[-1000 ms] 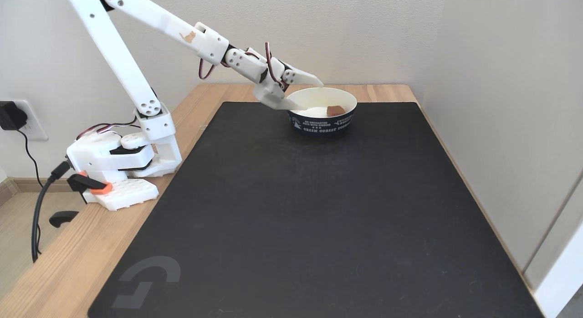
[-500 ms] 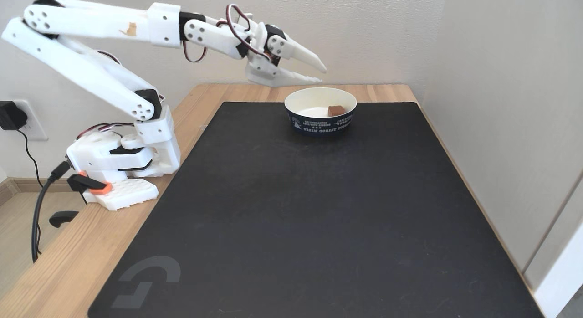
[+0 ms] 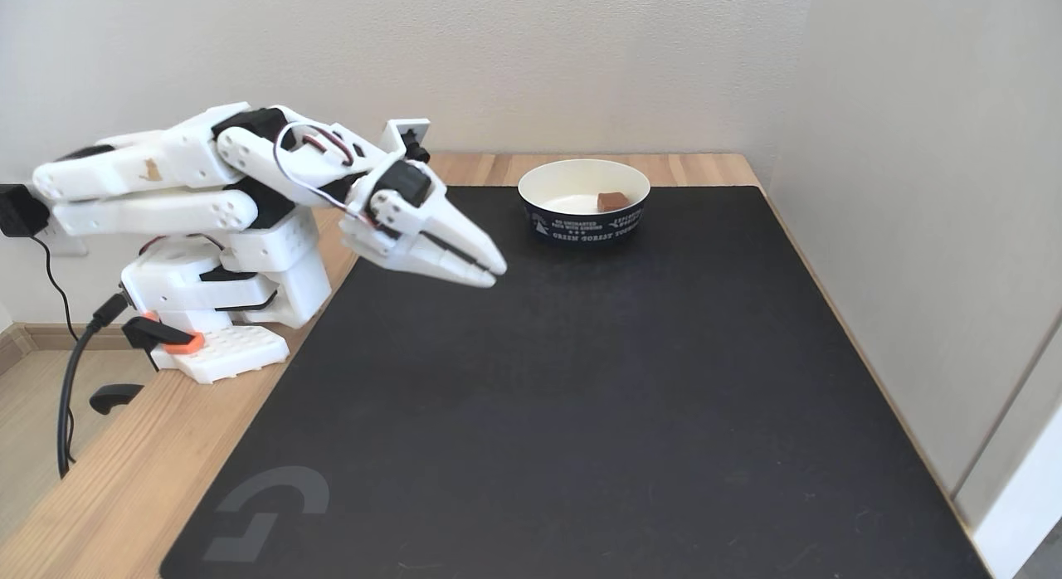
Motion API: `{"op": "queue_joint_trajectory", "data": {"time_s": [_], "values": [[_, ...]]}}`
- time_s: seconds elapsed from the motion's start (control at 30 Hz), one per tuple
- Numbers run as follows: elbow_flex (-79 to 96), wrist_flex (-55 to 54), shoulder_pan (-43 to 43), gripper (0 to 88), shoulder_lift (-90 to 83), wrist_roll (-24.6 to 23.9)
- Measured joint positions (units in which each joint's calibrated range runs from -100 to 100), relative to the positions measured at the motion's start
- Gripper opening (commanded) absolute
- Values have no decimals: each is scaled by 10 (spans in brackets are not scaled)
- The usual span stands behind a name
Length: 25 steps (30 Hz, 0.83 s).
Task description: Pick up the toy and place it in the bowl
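The reddish-brown toy (image 3: 613, 201) lies inside the paper bowl (image 3: 585, 224), toward its right side. The bowl is cream-white inside and navy outside with white lettering, and it stands at the far end of the black mat. My white gripper (image 3: 494, 274) is folded back low over the mat's left part, well to the left of the bowl and nearer the camera. Its two fingers lie together, shut, with nothing between them.
A large black mat (image 3: 581, 413) covers most of the wooden table (image 3: 108, 479). The arm's base (image 3: 220, 301) is clamped at the table's left edge, with cables hanging down. A wall panel (image 3: 929, 231) runs along the right side of the mat.
The arm has pulled back from the bowl, first lifting, then folding down to the left over the mat. The fingers have come together. The toy stays in the bowl.
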Motion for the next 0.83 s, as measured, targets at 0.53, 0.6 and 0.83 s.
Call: {"op": "queue_joint_trajectory", "data": {"time_s": [0.53,0.6,0.83], "values": [[24,108,-42,30,-68,30],[24,108,-40,30,-68,30],[24,108,-44,30,-68,30]]}}
